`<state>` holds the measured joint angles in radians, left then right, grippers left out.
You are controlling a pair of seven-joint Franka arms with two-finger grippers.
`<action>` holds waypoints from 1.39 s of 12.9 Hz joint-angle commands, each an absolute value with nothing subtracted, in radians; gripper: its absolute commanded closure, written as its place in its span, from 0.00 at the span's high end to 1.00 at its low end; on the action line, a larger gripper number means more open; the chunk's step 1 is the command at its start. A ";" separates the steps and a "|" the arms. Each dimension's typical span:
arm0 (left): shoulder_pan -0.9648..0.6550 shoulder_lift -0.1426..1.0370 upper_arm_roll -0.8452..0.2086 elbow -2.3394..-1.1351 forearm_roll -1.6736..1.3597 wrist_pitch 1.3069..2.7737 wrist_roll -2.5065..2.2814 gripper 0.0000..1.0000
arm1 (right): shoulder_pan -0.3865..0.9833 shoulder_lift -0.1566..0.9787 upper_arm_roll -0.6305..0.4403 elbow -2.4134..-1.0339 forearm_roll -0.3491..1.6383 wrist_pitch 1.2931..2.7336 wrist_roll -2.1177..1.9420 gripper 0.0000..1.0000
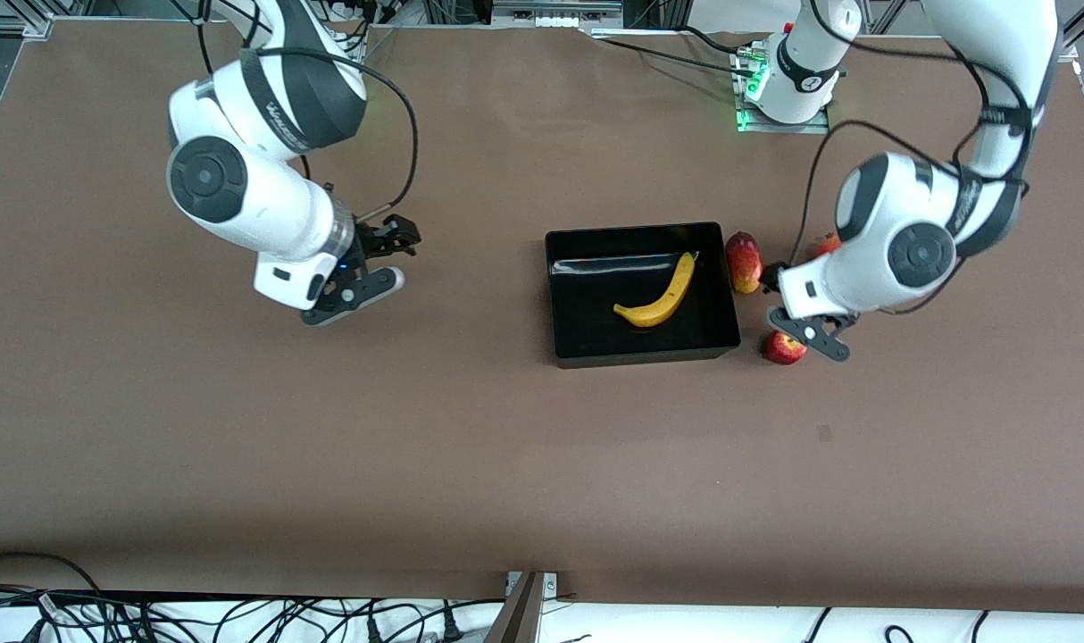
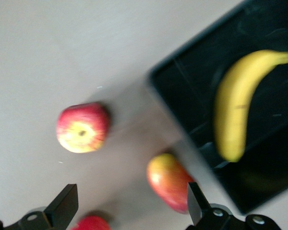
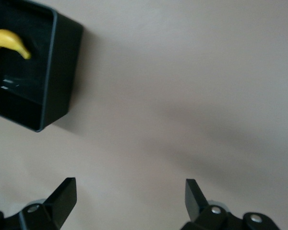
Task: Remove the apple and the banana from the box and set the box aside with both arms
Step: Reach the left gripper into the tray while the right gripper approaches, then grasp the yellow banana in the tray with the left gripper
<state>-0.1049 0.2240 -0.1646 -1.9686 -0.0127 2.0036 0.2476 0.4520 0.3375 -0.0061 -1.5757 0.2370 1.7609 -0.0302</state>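
Handling banana (image 1: 662, 295) next — soft, bruisable; pinch its middle | lies in box (image 1: 587, 348) | apple (image 1: 781, 348) out, beside box under left gripper (image 1: 805, 332), fingers apart | right gripper (image 1: 363, 277) waits, spread

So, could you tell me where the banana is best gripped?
Probably at its thick middle, coming straight down from above. The banana lies flat on the floor of the box, clear of the low walls, so the fingers could close across its narrow width. The tapered ends look more likely to slip.
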 commanded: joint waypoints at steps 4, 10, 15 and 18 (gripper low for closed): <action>-0.334 0.254 -0.156 -2.023 -0.028 2.073 -0.023 1.00 | 0.459 0.351 -0.066 -1.476 0.157 1.754 -0.052 1.00; -0.388 0.411 -0.156 -2.083 -0.014 2.318 -0.005 1.00 | 0.459 0.298 -0.095 -1.468 0.041 1.661 -0.049 1.00; -0.393 0.462 -0.155 -2.128 -0.012 2.422 -0.003 1.00 | 0.459 0.285 -0.127 -1.468 0.045 1.640 -0.058 1.00; -0.391 0.489 -0.153 -2.143 -0.014 2.457 -0.005 1.00 | 0.460 0.285 -0.126 -1.468 0.046 1.640 -0.046 1.00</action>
